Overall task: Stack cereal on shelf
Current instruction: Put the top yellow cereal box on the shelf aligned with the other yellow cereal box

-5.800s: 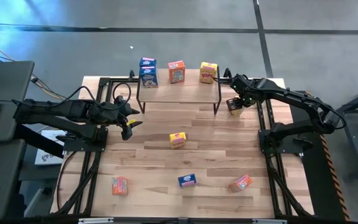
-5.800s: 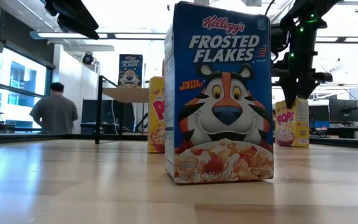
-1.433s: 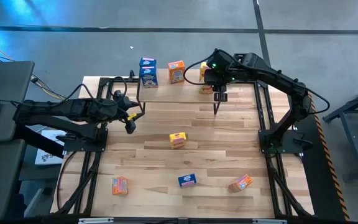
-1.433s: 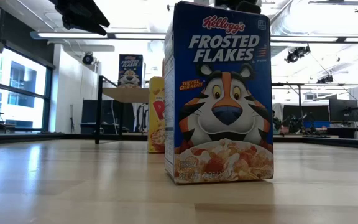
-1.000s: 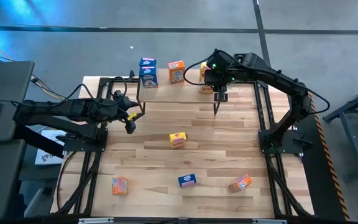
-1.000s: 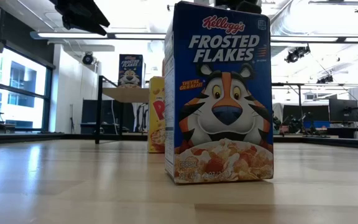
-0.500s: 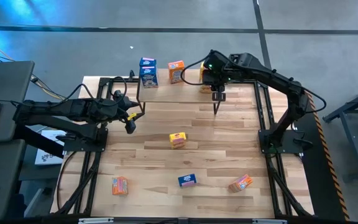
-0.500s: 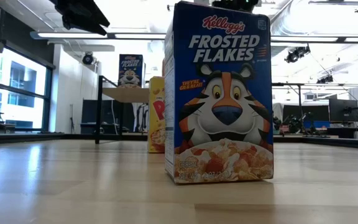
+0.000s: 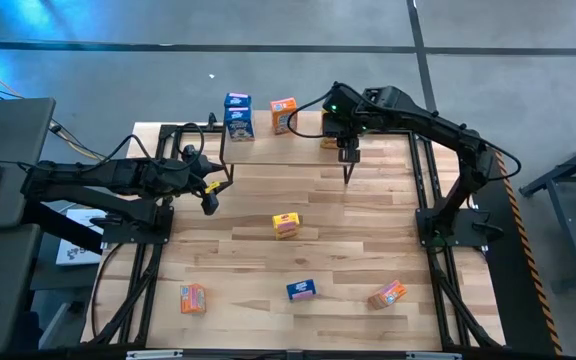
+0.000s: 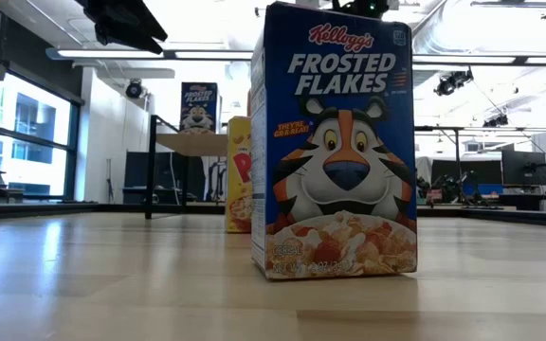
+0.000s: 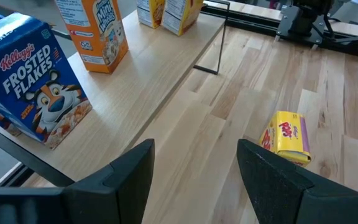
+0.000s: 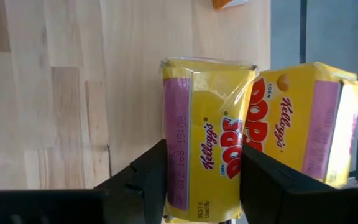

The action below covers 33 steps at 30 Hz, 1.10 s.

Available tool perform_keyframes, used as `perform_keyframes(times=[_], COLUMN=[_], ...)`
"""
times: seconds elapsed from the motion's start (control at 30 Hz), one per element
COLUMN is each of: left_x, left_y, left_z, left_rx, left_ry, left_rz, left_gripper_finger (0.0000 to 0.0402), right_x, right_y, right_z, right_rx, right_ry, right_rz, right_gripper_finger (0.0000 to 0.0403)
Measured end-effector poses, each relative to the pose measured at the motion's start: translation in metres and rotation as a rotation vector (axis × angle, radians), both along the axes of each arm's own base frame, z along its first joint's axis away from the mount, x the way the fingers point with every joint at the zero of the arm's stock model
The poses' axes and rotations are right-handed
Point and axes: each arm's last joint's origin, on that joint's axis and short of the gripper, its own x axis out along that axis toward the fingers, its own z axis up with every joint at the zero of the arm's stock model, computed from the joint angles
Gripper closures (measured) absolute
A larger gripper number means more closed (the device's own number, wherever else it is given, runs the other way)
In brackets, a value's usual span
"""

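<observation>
Slatted tabletop (image 9: 358, 230) under bright ceiling lights; right gripper (image 12: 201, 186) releasing yellow box (image 12: 204, 140), left gripper (image 11: 194, 165) parted.

Two dark jointed arms (black cables looped) end in matte fingers (image 11: 129, 171).

On the low wood-topped shelf (image 9: 268, 140) at the slatted wooden bench's (image 9: 348, 250) far edge stand small cardboard cereal boxes (image 9: 284, 116); more boxes lie scattered before it.

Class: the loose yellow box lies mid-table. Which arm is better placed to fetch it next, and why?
Left. Its claw hangs open near the loose yellow box, which shows just ahead in its wrist view. The right claw is over the shelf, around another yellow box.
</observation>
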Motion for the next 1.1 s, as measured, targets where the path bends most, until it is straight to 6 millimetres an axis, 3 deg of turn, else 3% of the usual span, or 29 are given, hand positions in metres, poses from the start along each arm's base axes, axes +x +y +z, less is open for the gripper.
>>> perform_keyframes(times=[0.2, 0.77, 1.1], left_x=[0.0, 0.0, 0.0], left_y=[0.0, 0.0, 0.0], left_z=[0.0, 0.0, 0.0], left_rx=[0.0, 0.0, 0.0], left_ry=[0.0, 0.0, 0.0], left_rz=[0.0, 0.0, 0.0], left_gripper_finger=[0.0181, 0.0181, 0.0181], right_x=[0.0002, -0.0006, -0.0016], right_y=[-0.0008, -0.0047, -0.0082], right_z=[0.0003, 0.0007, 0.0012], right_rx=[-0.017, 0.003, -0.009], right_ry=[0.001, -0.019, -0.023], right_rz=[-0.008, 0.0, -0.014], right_gripper_finger=[0.0227, 0.0223, 0.0171])
